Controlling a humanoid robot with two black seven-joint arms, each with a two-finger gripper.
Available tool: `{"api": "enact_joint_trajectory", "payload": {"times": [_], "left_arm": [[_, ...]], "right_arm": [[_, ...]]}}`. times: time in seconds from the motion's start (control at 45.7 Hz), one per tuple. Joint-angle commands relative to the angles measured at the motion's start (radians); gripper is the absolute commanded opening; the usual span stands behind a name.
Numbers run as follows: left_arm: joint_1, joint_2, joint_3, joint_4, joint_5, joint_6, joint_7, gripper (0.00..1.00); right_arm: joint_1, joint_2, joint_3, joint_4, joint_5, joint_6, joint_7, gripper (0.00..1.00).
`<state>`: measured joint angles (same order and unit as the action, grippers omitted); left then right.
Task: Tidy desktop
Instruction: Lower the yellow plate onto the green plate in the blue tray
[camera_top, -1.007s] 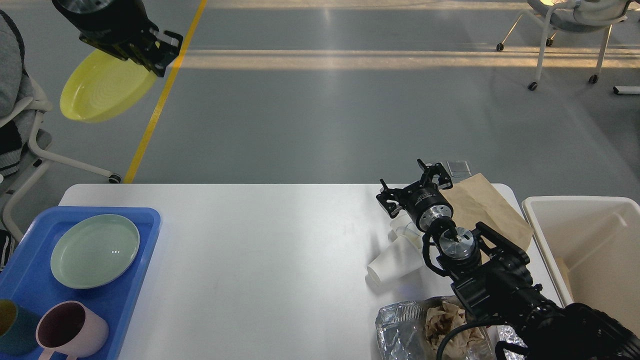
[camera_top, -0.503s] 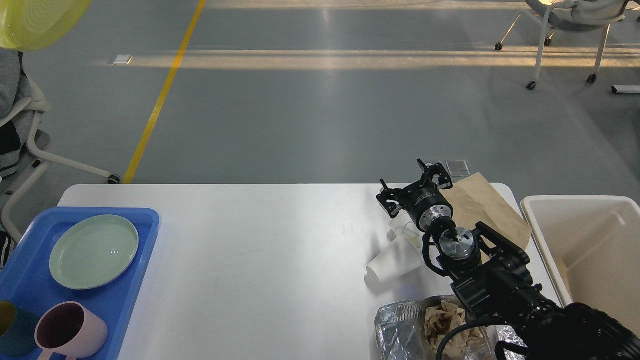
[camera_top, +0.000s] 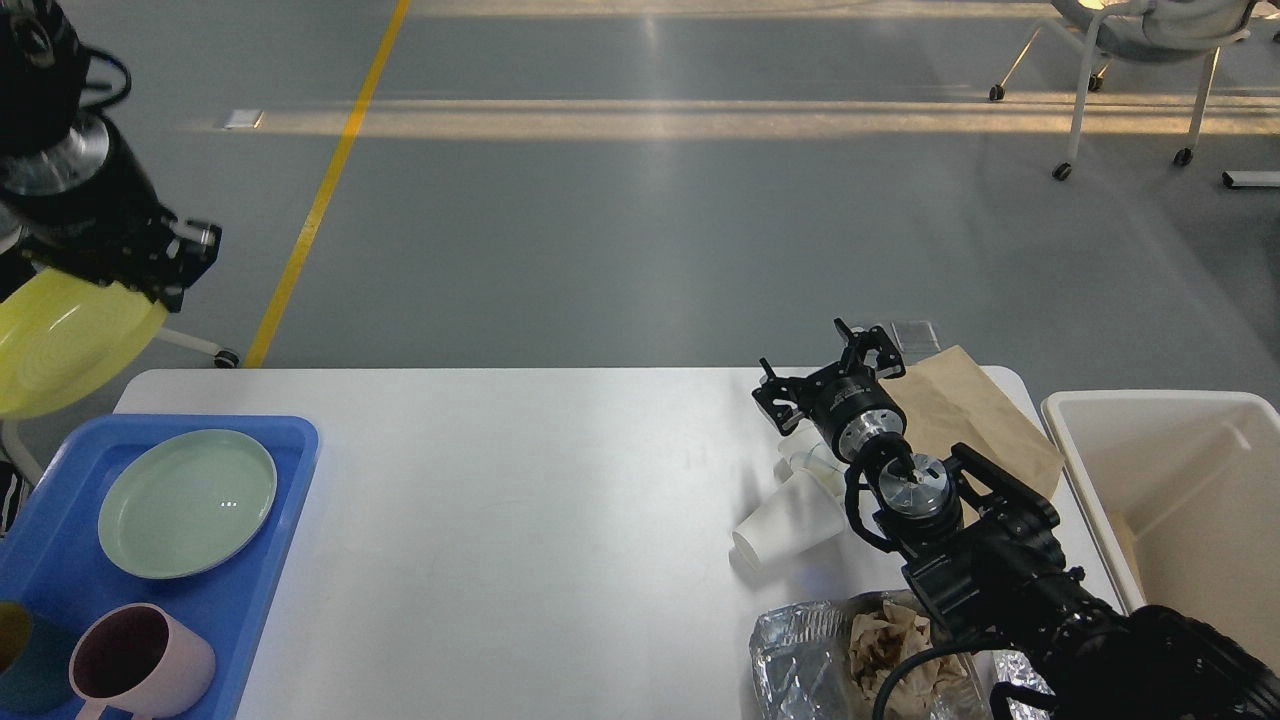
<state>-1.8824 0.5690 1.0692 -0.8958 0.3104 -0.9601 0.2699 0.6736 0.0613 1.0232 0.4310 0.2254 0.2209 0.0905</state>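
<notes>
The white desktop (camera_top: 540, 500) fills the lower part of the head view. My left gripper (camera_top: 165, 282) hangs at the far left, above and beyond the table's left corner, shut on the rim of a tilted yellow plate (camera_top: 60, 345). My right gripper (camera_top: 808, 360) is open over the table's far right edge, with nothing between its fingers. Just below it, white paper cups (camera_top: 785, 528) lie on their sides. A brown paper bag (camera_top: 975, 415) lies flat to its right. Crumpled foil holding brown paper (camera_top: 800, 655) sits at the front edge.
A blue tray (camera_top: 285, 470) at the front left holds a pale green plate (camera_top: 187, 503), a pink mug (camera_top: 140, 660) and a teal cup (camera_top: 25, 675). A cream bin (camera_top: 1150, 410) stands beside the table's right end. Chairs stand on the floor at far left and top right.
My left arm swung the yellow plate up and out to the left, then down to just beyond the tray's far left corner. The right arm has not moved.
</notes>
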Motion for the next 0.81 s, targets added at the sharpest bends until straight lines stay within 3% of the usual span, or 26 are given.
{"api": "enact_joint_trajectory", "payload": {"times": [0.0,0.153,0.285,0.525,0.788], "left_arm": [[0.146,0.008,-0.002,0.003,0.002,0.023,0.0,0.0],[0.282,-0.001,-0.012,0.02,0.002,0.266,0.0,0.0],[0.365,-0.009,-0.017,0.048,0.002,0.415,0.0,0.0],[0.408,-0.054,-0.021,0.052,0.002,0.471,0.0,0.0],[0.474,-0.087,-0.023,0.052,0.002,0.59,0.0,0.01]], "right_arm": [[0.0,0.0,0.0,0.0,0.0,0.0,0.0,1.0],[0.0,0.0,0.0,0.0,0.0,0.0,0.0,1.0],[0.0,0.0,0.0,0.0,0.0,0.0,0.0,1.0],[0.0,0.0,0.0,0.0,0.0,0.0,0.0,1.0],[0.0,0.0,0.0,0.0,0.0,0.0,0.0,1.0]]}}
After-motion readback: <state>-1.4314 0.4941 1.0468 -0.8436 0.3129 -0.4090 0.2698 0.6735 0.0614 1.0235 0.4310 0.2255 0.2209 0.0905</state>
